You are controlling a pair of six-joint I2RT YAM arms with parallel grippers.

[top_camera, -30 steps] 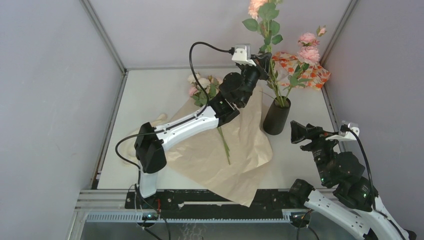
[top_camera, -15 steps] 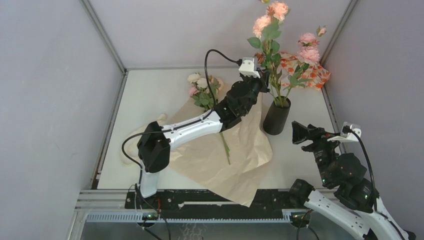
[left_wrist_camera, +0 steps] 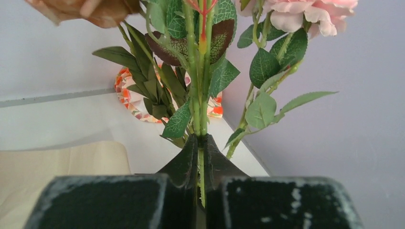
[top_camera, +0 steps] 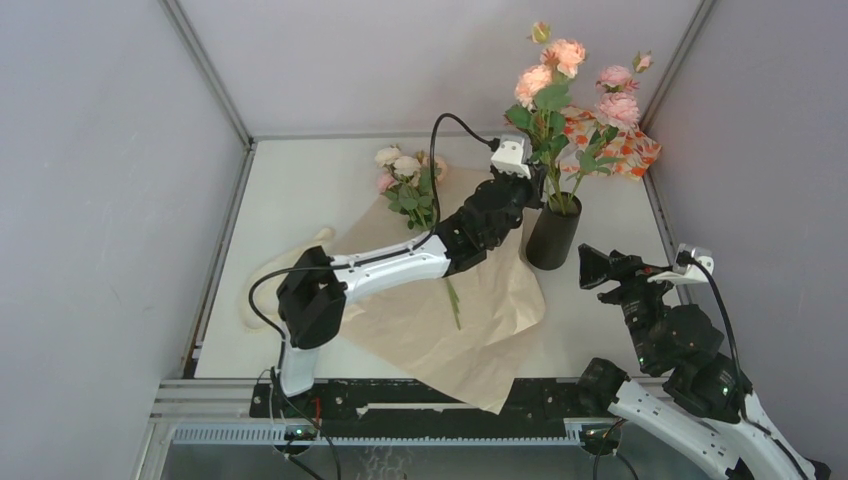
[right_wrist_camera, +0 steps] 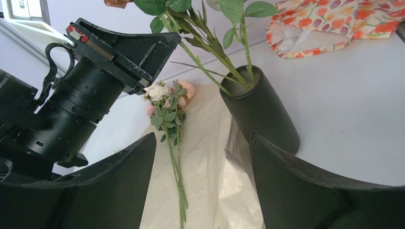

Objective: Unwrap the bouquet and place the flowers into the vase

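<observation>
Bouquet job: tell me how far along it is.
Done: the kraft paper lies opened flat, and a pink-bloomed stem stands in the vase. In hand: the left gripper is shut on a peach-bloomed stem whose lower end reaches the vase mouth. Left: a small bunch of flowers lies on the paper; the right gripper is open nearby.

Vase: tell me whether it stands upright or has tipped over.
Upright. The vase stands on its base on the table, mouth up, with flower stems rising from it.
</observation>
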